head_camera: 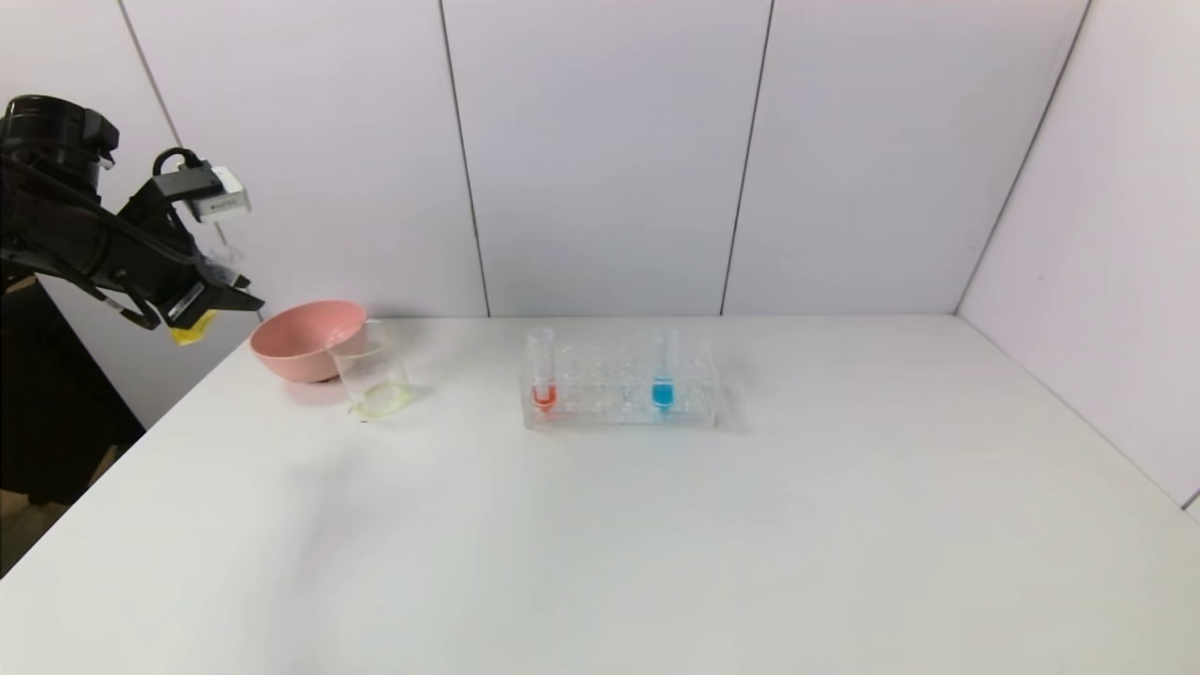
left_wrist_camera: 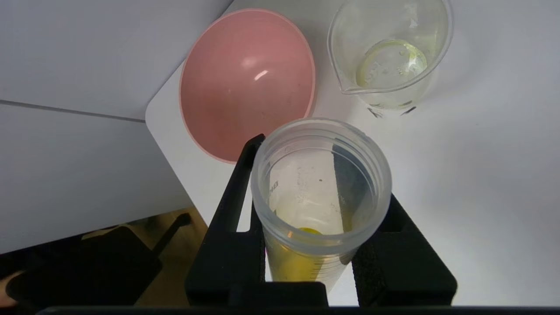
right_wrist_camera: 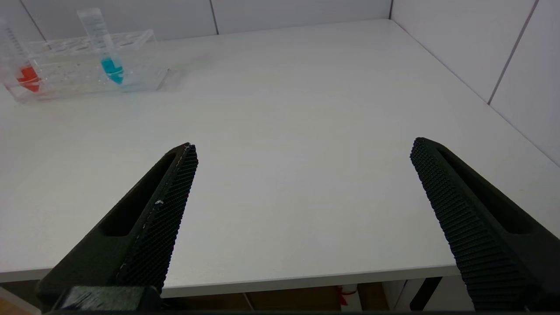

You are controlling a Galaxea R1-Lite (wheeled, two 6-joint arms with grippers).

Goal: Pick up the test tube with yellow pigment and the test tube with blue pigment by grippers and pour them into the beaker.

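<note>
A: Left hand (head_camera: 202, 305) status?
B: Clenched on the test tube with yellow pigment (left_wrist_camera: 318, 205), raised off the desk's (head_camera: 600, 544) left edge, up beside the pink bowl (head_camera: 305, 339). In the left wrist view a little yellow liquid sits at the tube's bottom, open mouth towards the camera.
A: Beaker?
B: The beaker (head_camera: 372, 373) is upright on the desk, touching or just beside the bowl on its right. Thin pale yellow film at its bottom.
A: Blue one?
B: The test tube with blue pigment (head_camera: 664, 373) is upright in the clear rack (head_camera: 621, 386) mid-desk, towards the rack's right end. Orange-red tube (head_camera: 542, 375) at the rack's left end.
A: Right hand (right_wrist_camera: 304, 153)?
B: Released, fingers wide apart, low over the desk's near edge, well apart from the rack. Nothing in it.
</note>
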